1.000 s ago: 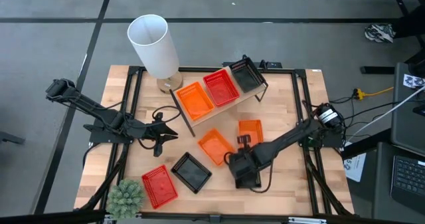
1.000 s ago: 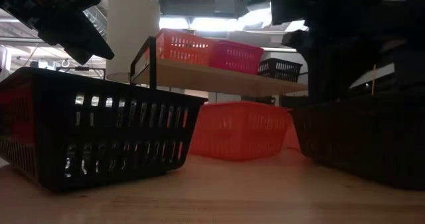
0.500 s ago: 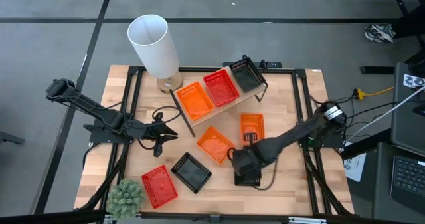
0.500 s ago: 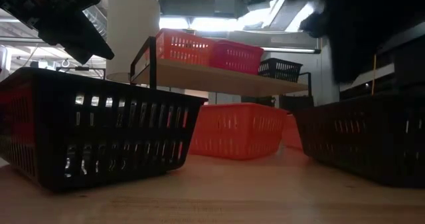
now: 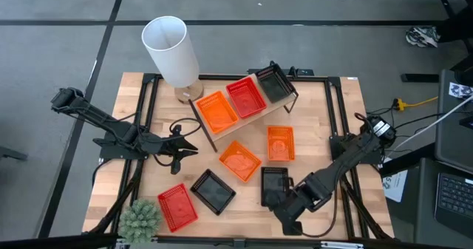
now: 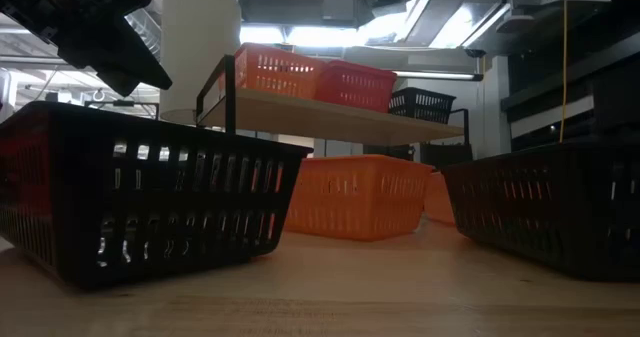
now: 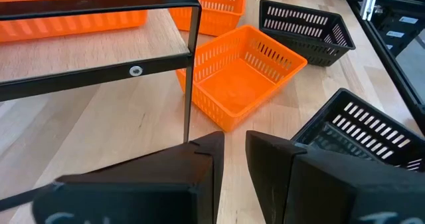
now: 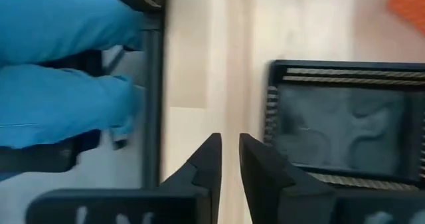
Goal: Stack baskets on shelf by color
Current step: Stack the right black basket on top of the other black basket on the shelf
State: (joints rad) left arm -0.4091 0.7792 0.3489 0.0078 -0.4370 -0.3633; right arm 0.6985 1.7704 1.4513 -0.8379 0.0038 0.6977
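The shelf [image 5: 255, 110] carries an orange basket [image 5: 217, 110], a red basket [image 5: 245, 97] and a black basket [image 5: 273, 86] side by side. Flat on the table rest two orange baskets [image 5: 240, 161] [image 5: 279, 142], two black baskets [image 5: 275, 184] [image 5: 213, 190] and a red basket [image 5: 178, 207]. My right gripper [image 5: 284, 213] hovers at the table's near edge, just beyond the black basket [image 8: 342, 136], fingers a narrow gap apart and holding nothing. My left gripper [image 5: 186, 148] waits left of the shelf, also narrowly open [image 7: 234, 144].
A tall white cylinder [image 5: 171, 51] stands at the shelf's far-left end. A green spiky plant [image 5: 140, 218] sits at the near-left corner. A person's blue trouser legs [image 8: 63, 64] show beyond the near edge. Bare wood lies right of the baskets [image 5: 321, 131].
My right gripper has drawn back from above the black basket toward the table's near edge and has left the low view. The black basket stays on the table, and the orange basket behind it is uncovered. The left arm kept still.
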